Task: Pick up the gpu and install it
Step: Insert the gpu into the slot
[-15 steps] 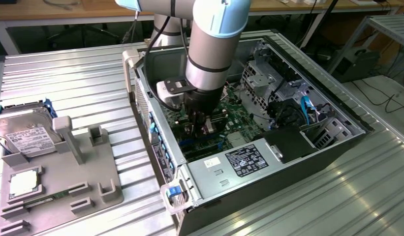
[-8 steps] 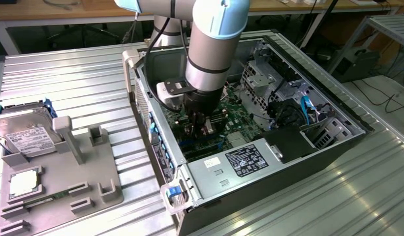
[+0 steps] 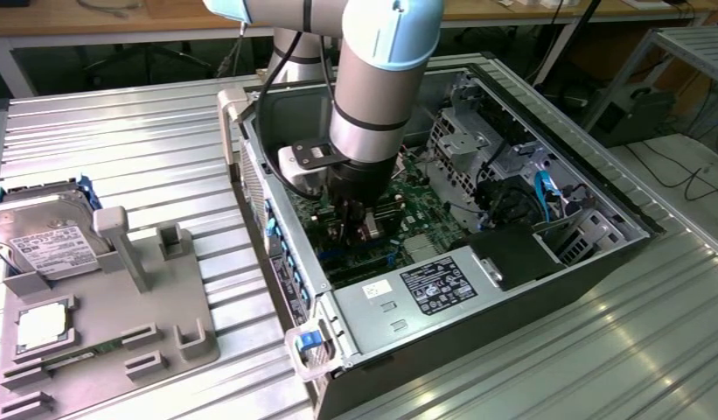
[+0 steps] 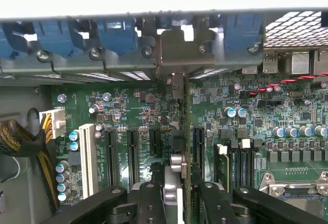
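Downward arm, claw point(image 4: 177, 196) gripping gpu point(image 4: 180, 131) upright, over motherboard point(image 4: 256, 131)

Ribbed metal tabletop point(image 3: 137, 131), silvery, evenly lit – no hard shadows. Wooden bench point(image 3: 125, 22) runs along the back with dark space under it. Metal shelf frame point(image 3: 686, 52) at the exterior view's right – cables trailing on the pale floor point(image 3: 691, 175).
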### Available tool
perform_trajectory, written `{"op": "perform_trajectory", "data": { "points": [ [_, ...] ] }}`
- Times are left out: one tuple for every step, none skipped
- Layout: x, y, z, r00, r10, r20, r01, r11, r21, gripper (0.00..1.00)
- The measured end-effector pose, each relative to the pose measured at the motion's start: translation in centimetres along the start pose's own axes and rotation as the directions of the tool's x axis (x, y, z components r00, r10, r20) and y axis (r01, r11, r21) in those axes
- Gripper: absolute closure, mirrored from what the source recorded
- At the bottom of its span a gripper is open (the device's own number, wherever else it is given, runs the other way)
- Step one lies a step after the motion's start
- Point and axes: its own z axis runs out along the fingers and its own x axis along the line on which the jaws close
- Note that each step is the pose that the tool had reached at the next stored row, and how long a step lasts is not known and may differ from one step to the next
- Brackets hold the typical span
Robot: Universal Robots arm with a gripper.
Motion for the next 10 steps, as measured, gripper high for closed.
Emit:
{"op": "perform_trajectory", "data": {
  "points": [
    [0.00, 0.00, 0.00, 1.0000, 0.000, 0.0000, 0.000, 1.0000, 0.0000, 0.69],
    [0.00, 0.00, 0.00, 1.0000, 0.000, 0.0000, 0.000, 1.0000, 0.0000, 0.69],
    [0.00, 0.00, 0.00, 1.0000, 0.000, 0.0000, 0.000, 1.0000, 0.0000, 0.69],
    [0.00, 0.00, 0.00, 1.0000, 0.000, -0.0001, 0.000, 1.0000, 0.0000, 0.69],
    [0.00, 0.00, 0.00, 1.0000, 0.000, 0.0000, 0.000, 1.0000, 0.0000, 0.69],
    [0.00, 0.00, 0.00, 1.0000, 0.000, 0.0000, 0.000, 1.0000, 0.0000, 0.69],
    [0.00, 0.00, 0.00, 1.0000, 0.000, 0.0000, 0.000, 1.0000, 0.0000, 0.69],
    [0.00, 0.00, 0.00, 1.0000, 0.000, 0.0000, 0.000, 1.0000, 0.0000, 0.69],
    [0.00, 0.00, 0.00, 1.0000, 0.000, 0.0000, 0.000, 1.0000, 0.0000, 0.69],
    [0.00, 0.00, 0.00, 1.0000, 0.000, 0.0000, 0.000, 1.0000, 0.0000, 0.69]
  ]
}}
